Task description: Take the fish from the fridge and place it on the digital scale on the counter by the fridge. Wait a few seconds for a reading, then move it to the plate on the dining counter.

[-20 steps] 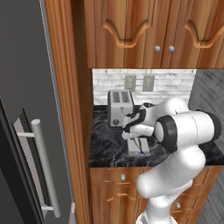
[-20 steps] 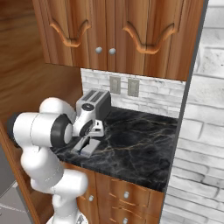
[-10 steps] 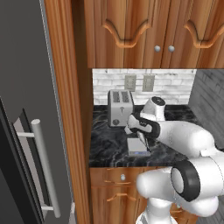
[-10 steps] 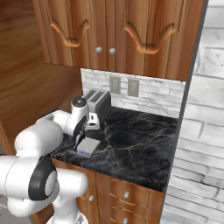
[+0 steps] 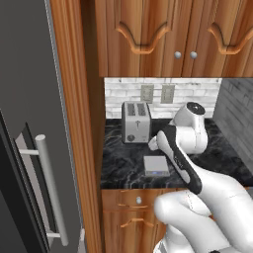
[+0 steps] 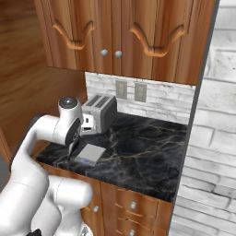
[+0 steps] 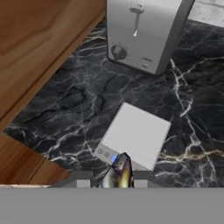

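Observation:
My gripper [image 7: 111,180] is shut on the fish [image 7: 120,171], a slim silvery-grey body standing up between the two fingertips. The fish hangs just above the front edge of the digital scale [image 7: 135,136], whose flat light-grey top is bare. In the base views the scale [image 5: 156,165] [image 6: 90,153] lies near the counter's front edge, with my gripper [image 6: 72,146] raised toward the cameras from it. The fridge [image 5: 29,123], dark grey with a steel bar handle, stands to the left of the wooden side panel. The plate and the dining counter are out of view.
A steel toaster [image 5: 136,128] [image 6: 99,113] stands behind the scale against the tiled wall. A wooden side panel [image 5: 74,123] closes the counter's left end and wooden cabinets [image 6: 124,37] hang overhead. Black marble [image 6: 147,156] stretches right of the scale to a grey brick wall [image 6: 207,138].
The arm has swung round and the hand has risen off the scale with the fish pinched in it. The scale's top now shows bare.

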